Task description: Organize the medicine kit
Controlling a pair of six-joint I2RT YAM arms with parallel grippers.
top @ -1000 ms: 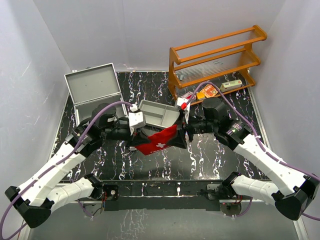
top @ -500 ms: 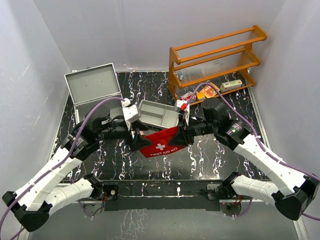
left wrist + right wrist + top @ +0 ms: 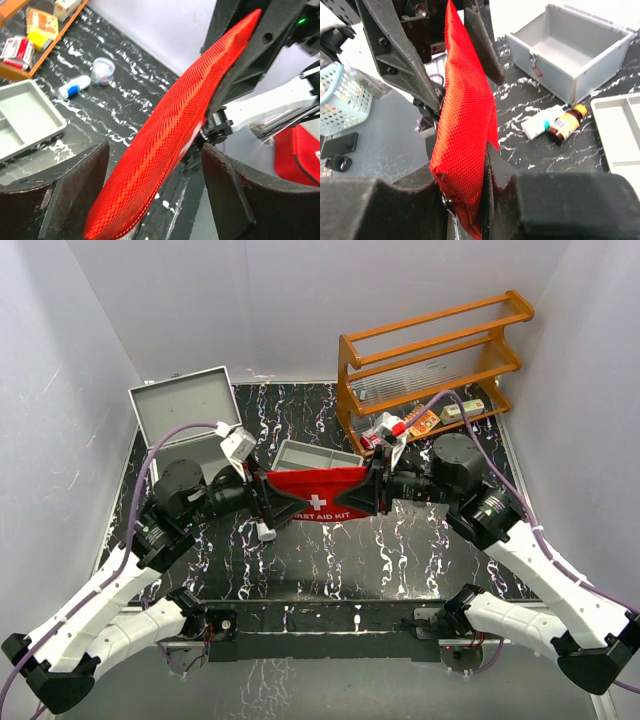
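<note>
We see the red pouch [image 3: 318,502] stretched sideways across the centre of the top view, barring the straight way to the grey tray [image 3: 318,456] just behind it. At upper left the medicine kit [image 3: 183,408] stands lid-up, its mouth partly under the left arm [image 3: 180,485]. The wooden rack [image 3: 430,360] walls off the upper right. At lower centre we find bare table [image 3: 330,560].

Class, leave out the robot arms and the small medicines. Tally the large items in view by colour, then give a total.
Grey: 2 (medicine kit, divided tray)
Red: 1 (first aid pouch)
Wood-brown: 1 (shelf rack)
Total: 4
</note>
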